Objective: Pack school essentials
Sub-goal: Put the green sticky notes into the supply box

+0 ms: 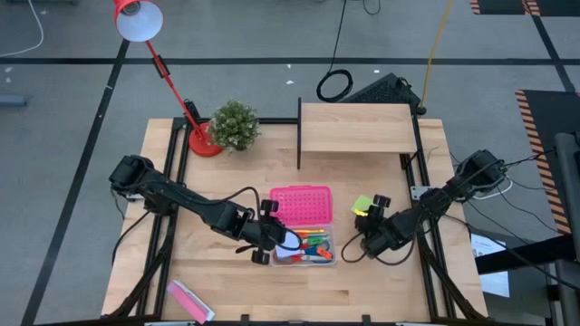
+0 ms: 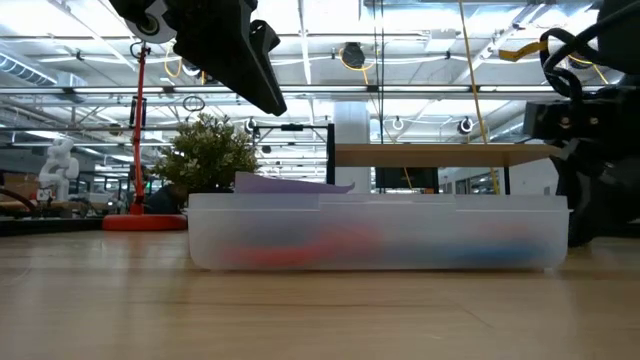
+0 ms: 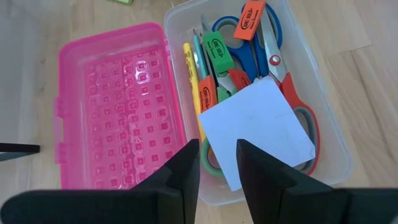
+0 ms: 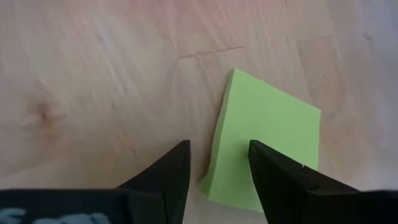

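A clear box [image 1: 308, 259] [image 3: 336, 143] stands mid-table, and its pink lid [image 1: 301, 206] [image 3: 112, 112] lies folded open on the far side. In the box lie blue-handled scissors [image 3: 239, 43], red-handled scissors [image 3: 305, 118], a yellow pencil [image 3: 189, 68], an orange eraser [image 3: 252, 12], and a pale-blue note pad [image 3: 258, 127] resting on top. My left gripper [image 1: 276, 243] [image 3: 217, 168] hovers mostly shut above the box's left end. A lime-green note pad [image 1: 362, 206] [image 4: 267, 143] lies on the table right of the lid. My right gripper [image 1: 364, 220] [image 4: 217, 174] stands open, low over that pad's edge. My right gripper comes from above with one finger [image 4: 280, 180] over the lime-green pad's near edge [image 4: 236, 180] and the other over bare wood. Whether either finger touches the pad I cannot tell. The pad lies on the table.
At the far side stand a red desk lamp [image 1: 181, 100], a small potted plant [image 1: 234, 125] and a wooden shelf [image 1: 355, 127]. A flat pink packet [image 1: 190, 301] lies near the front left edge. Bare wood lies in front of the box.
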Controlling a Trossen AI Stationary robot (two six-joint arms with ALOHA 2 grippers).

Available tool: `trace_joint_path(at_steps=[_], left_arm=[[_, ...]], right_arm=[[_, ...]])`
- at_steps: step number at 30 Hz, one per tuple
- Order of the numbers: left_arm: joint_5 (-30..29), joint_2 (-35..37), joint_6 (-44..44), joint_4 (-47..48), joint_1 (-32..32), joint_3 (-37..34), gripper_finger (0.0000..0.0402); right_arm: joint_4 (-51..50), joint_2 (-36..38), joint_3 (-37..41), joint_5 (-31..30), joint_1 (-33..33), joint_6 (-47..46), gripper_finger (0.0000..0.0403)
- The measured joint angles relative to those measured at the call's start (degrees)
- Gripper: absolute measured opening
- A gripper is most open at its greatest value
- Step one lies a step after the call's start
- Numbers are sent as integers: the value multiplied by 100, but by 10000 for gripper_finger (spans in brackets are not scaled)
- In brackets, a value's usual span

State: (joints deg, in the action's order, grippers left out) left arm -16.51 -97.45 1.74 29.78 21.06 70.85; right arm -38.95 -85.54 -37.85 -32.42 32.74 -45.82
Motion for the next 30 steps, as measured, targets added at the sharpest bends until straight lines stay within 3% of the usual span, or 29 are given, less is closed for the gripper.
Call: trace_joint_path(at_steps=[8, 17, 24, 30], left_arm=[[0, 0, 0, -2, 0, 0, 108], [-2, 0, 0, -5, 0, 0, 108], [-6, 0, 4, -53, 0, 0, 108], [-57, -4, -140, -915, 0, 0, 108]], right_arm=[[-572, -2, 4, 0, -6, -350, 103], [-565, -2, 2, 177, -6, -387, 9], [-550, 0, -16, 415, -6, -383, 6], [-549, 0, -257, 568, -4, -206, 1]])
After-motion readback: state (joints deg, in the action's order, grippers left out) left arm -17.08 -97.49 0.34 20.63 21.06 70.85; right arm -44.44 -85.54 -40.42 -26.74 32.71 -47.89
